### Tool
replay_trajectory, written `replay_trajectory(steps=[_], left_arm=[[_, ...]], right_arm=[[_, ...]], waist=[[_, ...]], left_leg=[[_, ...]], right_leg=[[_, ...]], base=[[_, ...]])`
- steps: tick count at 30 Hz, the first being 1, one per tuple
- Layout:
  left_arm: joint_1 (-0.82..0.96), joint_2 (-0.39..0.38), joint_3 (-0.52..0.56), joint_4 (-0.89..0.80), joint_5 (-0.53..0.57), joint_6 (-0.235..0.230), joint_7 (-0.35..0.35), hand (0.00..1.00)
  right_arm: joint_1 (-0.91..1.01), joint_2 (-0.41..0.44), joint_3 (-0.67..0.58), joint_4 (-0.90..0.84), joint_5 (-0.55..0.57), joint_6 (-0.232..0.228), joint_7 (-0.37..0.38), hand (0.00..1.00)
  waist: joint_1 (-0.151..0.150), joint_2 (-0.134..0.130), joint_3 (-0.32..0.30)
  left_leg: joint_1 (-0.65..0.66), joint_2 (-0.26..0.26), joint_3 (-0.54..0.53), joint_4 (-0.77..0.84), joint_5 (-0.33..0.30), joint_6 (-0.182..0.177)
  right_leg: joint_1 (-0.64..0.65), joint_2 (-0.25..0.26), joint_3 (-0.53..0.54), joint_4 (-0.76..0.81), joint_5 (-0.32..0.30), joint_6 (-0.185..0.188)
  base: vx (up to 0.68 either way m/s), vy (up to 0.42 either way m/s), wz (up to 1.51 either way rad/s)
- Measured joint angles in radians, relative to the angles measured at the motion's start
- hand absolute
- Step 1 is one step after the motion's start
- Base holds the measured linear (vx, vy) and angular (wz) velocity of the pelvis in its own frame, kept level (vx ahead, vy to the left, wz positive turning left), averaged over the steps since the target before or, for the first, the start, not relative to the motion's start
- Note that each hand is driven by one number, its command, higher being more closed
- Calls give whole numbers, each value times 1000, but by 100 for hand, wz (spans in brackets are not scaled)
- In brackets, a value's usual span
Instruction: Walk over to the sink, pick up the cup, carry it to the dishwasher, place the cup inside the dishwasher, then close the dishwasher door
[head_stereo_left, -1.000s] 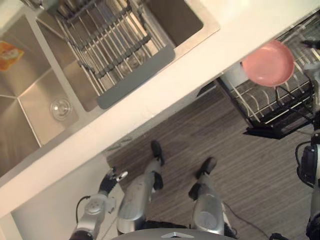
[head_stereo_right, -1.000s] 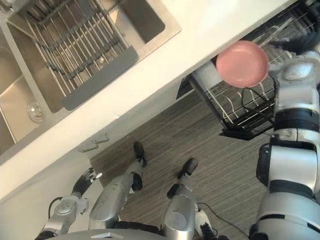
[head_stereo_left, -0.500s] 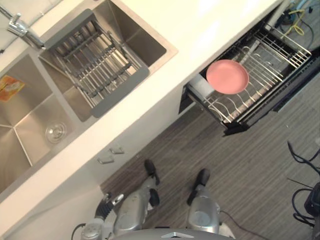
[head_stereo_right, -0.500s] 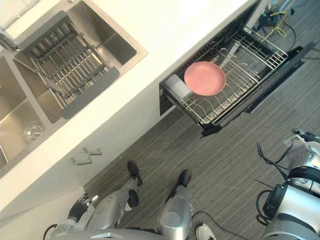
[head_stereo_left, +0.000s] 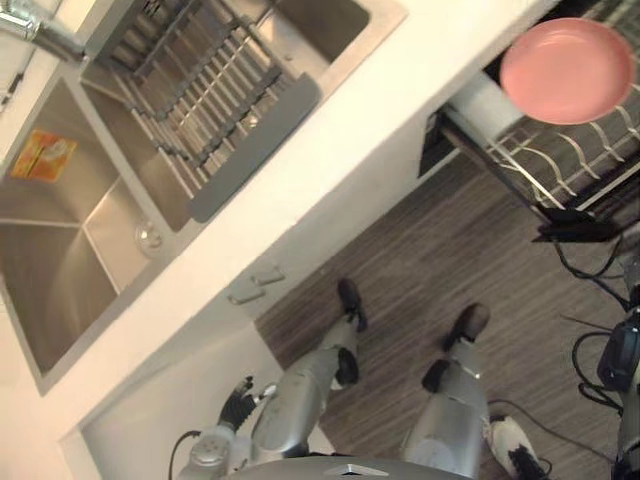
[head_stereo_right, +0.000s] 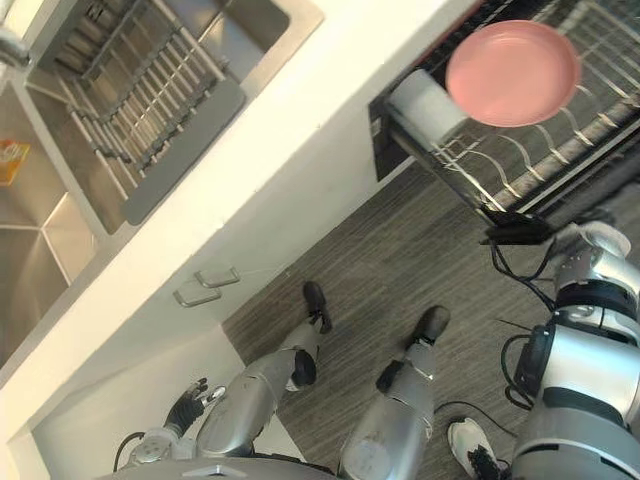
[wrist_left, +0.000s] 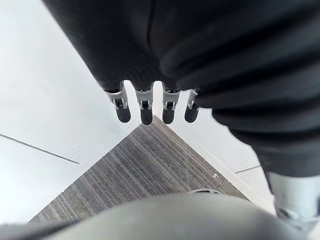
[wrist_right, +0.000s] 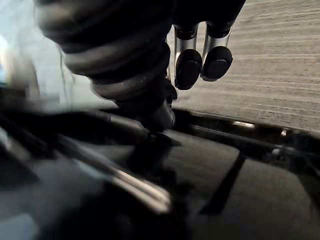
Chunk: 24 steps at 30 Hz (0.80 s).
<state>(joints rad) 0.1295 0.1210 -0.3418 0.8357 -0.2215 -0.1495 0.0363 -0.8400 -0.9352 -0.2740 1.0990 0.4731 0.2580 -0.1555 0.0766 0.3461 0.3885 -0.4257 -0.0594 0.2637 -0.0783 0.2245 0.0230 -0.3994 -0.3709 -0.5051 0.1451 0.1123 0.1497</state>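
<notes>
A white cup (head_stereo_right: 425, 105) lies on its side in the pulled-out dishwasher rack (head_stereo_right: 540, 170), beside a pink plate (head_stereo_right: 512, 72) that stands in the wires. My right arm comes up along the right edge, just in front of the rack's near corner. In the right wrist view my right hand (wrist_right: 188, 67) has its fingers curled, with nothing seen in them, above a dark glossy surface (wrist_right: 200, 170). My left hand (head_stereo_left: 237, 405) hangs low by the white cabinet front, fingers (wrist_left: 145, 107) straight and empty.
The steel double sink (head_stereo_left: 60, 250) is at the upper left, with a wire drainer (head_stereo_left: 200, 90) across one basin, an orange packet (head_stereo_left: 45, 155) and the tap (head_stereo_left: 40, 30). The white counter runs diagonally. Cabinet handles (head_stereo_left: 255, 285) sit below it, over grey plank floor (head_stereo_left: 480, 260).
The whole picture has swung about, so the camera has moved. My right arm, up at the rack by the plate a second ago, has come back down to the right edge.
</notes>
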Motion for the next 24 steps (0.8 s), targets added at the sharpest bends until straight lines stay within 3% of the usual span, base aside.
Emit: replay_trajectory(steps=[5,10,15,17,18,24], left_arm=[[-7,11,-47,-2,-15,-16,4,0],[-11,12,-75,-29,-23,-23,9,0],[-11,7,-59,-39,-31,-29,14,0],[-11,2,-51,-39,-33,-36,15,0],[-10,1,-50,-37,-37,-46,14,0],[27,-30,-9,-27,-40,-100,-8,0]], right_arm=[[-43,-41,132,-26,-282,-12,-66,100],[-119,-17,203,-34,-452,-10,-154,100],[-242,-20,385,-21,-480,32,-169,100],[-293,-19,423,-18,-477,34,-181,100],[-319,-20,421,63,-468,64,-214,0],[-324,-25,433,146,-459,74,-184,0]], waist=[[17,11,-8],[38,27,-21],[73,28,-22],[87,28,-22],[94,27,-21],[99,18,-15]], left_leg=[[-7,-45,-106,0,0,0],[-3,-67,-206,0,2,-6],[-2,-70,-321,0,18,-4],[0,-71,-347,1,33,14],[8,-72,-366,1,37,18],[44,-71,-400,1,33,5]], right_leg=[[-26,-68,-25,117,-68,19],[-3,-110,-91,207,-123,28],[62,-114,-206,246,-172,24],[82,-117,-241,262,-191,26],[107,-121,-271,276,-207,24],[171,-127,-333,309,-253,18]], base=[[75,37,31],[11,6,42],[49,-71,53],[103,-125,54],[113,-140,56],[37,-126,19]])
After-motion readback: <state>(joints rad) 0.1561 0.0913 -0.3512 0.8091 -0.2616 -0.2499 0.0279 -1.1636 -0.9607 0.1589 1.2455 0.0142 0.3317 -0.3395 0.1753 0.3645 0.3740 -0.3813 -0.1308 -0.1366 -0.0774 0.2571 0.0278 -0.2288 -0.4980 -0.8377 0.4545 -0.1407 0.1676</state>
